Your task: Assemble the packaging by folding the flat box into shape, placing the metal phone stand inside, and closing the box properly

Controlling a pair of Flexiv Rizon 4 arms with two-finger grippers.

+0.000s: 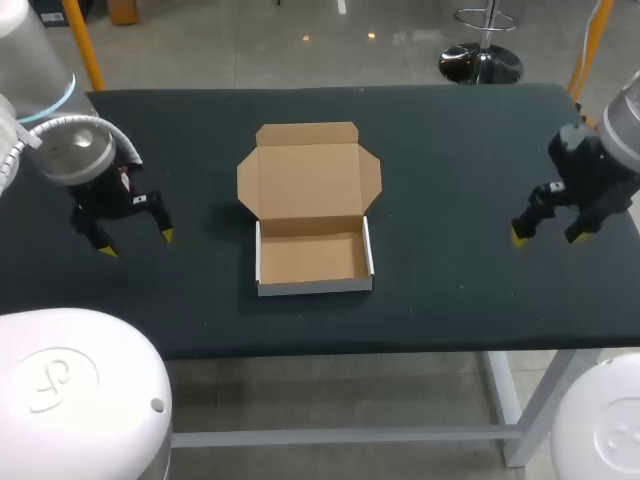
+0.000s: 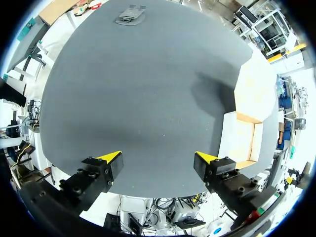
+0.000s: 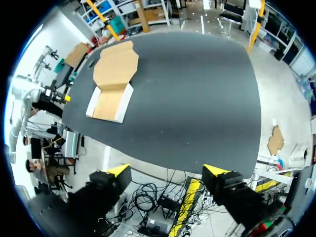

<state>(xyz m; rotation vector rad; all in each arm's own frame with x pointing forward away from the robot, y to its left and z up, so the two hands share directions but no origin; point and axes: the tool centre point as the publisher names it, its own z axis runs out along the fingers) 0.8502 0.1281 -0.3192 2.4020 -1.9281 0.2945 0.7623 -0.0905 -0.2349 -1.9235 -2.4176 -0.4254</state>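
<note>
Left gripper (image 2: 158, 158) hangs wide open, empty; right gripper (image 3: 167, 171) likewise. Box (image 1: 314, 285) sits between them, lid up. What looks like the stand (image 2: 131, 14) lies well ahead of the left gripper: pinch it squarely across its sides before lifting.

The left arm (image 1: 62, 145) is a silver-grey cylinder ringed by a teal band (image 1: 58, 100), with a white ribbed hose (image 1: 120, 138) curving across it. The right arm (image 1: 625, 125) is the same grey. The left gripper (image 1: 137, 243) and right gripper (image 1: 546, 237) are matte black with wedge-shaped yellow fingertips (image 2: 111, 157). Round screw heads (image 2: 79, 173) stud the finger blocks (plain in the left wrist view). Two glossy white domes (image 1: 70, 390) bear an embossed emblem.
</note>
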